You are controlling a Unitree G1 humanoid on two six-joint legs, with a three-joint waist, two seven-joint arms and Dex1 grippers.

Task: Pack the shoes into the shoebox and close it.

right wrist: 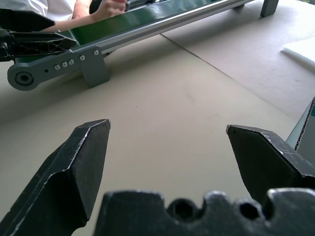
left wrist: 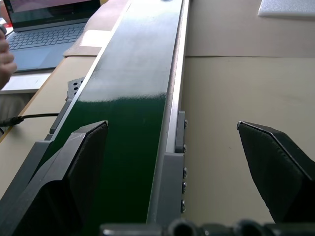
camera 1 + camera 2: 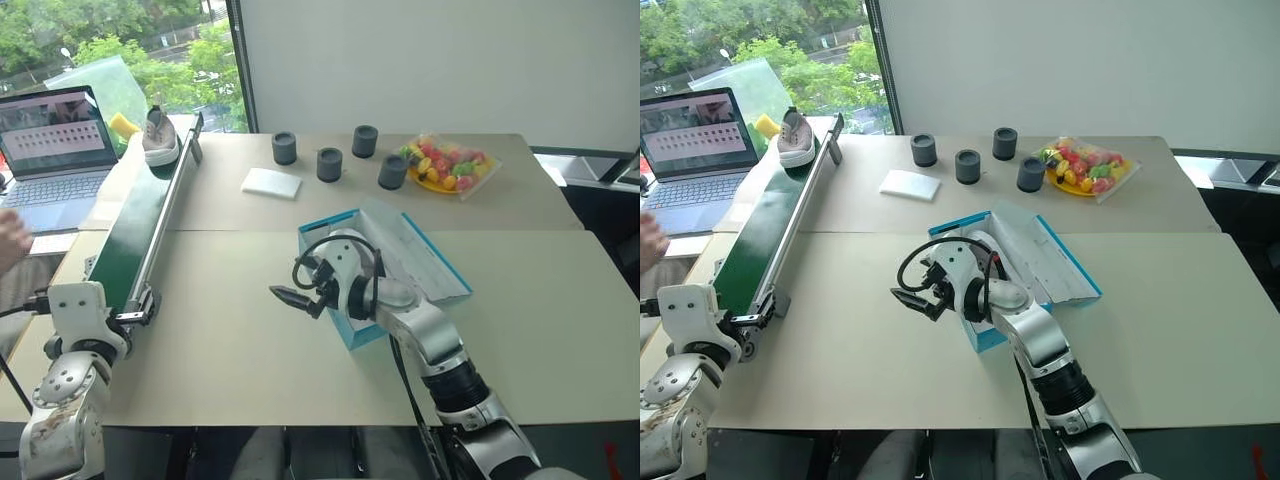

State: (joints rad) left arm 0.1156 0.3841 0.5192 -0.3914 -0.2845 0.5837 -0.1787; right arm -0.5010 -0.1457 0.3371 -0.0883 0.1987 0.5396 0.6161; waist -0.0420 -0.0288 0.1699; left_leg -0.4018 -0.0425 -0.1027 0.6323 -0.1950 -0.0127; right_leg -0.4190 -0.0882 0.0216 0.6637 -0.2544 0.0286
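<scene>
One grey-brown shoe point(image 3: 160, 137) with a pale sole sits at the far end of the green conveyor belt point(image 3: 135, 235). The turquoise shoebox point(image 3: 440, 277) lies open in the middle of the table, white inside, its lid folded back. My right arm covers its near-left corner and hides part of the inside. My right gripper point(image 3: 292, 298) is open and empty just left of the box, low over the table; in the right wrist view its fingers point(image 1: 81, 162) frame bare tabletop. My left gripper point(image 2: 170, 125) is open and empty over the belt's near end.
A laptop point(image 3: 55, 150) stands left of the belt, with a person's hand point(image 3: 10, 240) at the left edge. At the back of the table are a flat white pad point(image 3: 271, 182), several dark cylinders point(image 3: 329, 163) and a bag of colourful items point(image 3: 447, 165).
</scene>
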